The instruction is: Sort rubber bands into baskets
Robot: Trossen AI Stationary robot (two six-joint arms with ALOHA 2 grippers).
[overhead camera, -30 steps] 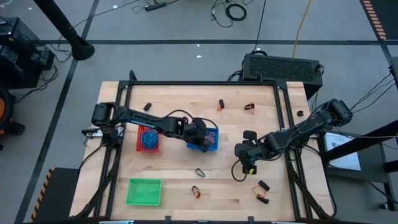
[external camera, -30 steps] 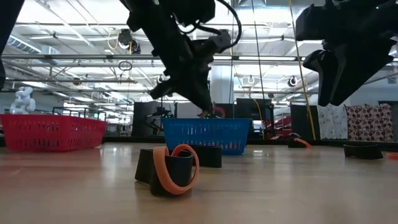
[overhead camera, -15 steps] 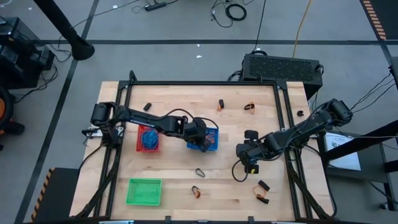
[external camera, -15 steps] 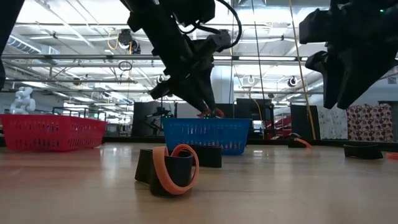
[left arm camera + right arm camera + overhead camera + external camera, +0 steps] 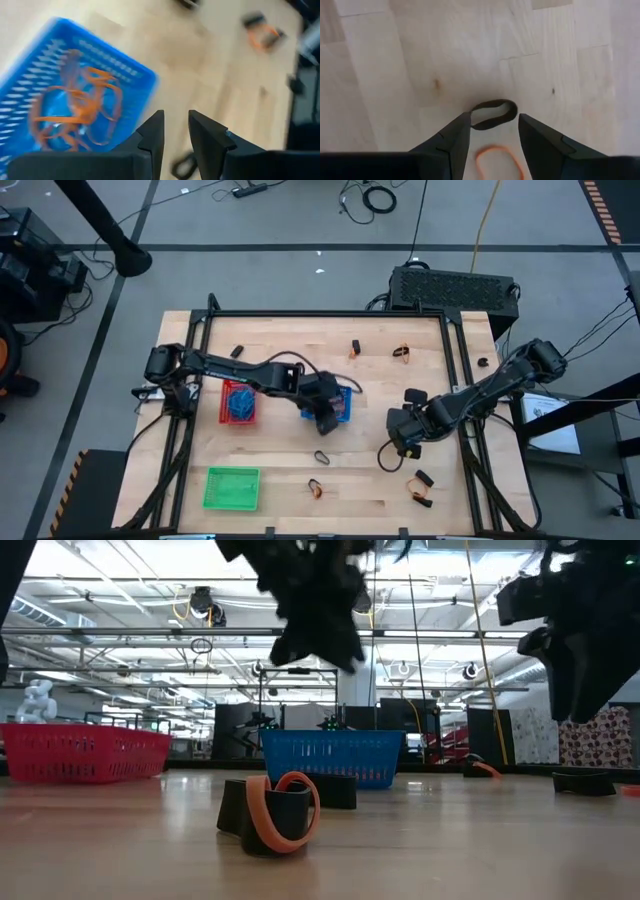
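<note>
My left gripper [image 5: 326,418] hangs open above the near edge of the blue basket [image 5: 337,402], with nothing between its fingers [image 5: 175,131]. Inside that basket lie orange rubber bands [image 5: 75,107]. To its left stands the red basket [image 5: 238,402]; the green basket [image 5: 232,488] is at the near left. My right gripper [image 5: 402,442] is open above the table at the right. A black rubber band [image 5: 493,114] and an orange one [image 5: 498,159] lie flat on the wood below its fingers [image 5: 490,137]. In the low view both grippers, left [image 5: 320,625] and right [image 5: 590,650], hang high.
Loose bands lie scattered on the wood: a black one [image 5: 322,457] and an orange one [image 5: 317,488] near the front, more at the near right [image 5: 424,480] and along the far side [image 5: 400,352]. A black frame [image 5: 330,314] borders the table.
My left gripper has risen from just over the blue basket, rolled, and drifted a little toward the table's near edge. The orange bit at its tips is no longer there. My right gripper has tipped slightly toward the table's right edge.
</note>
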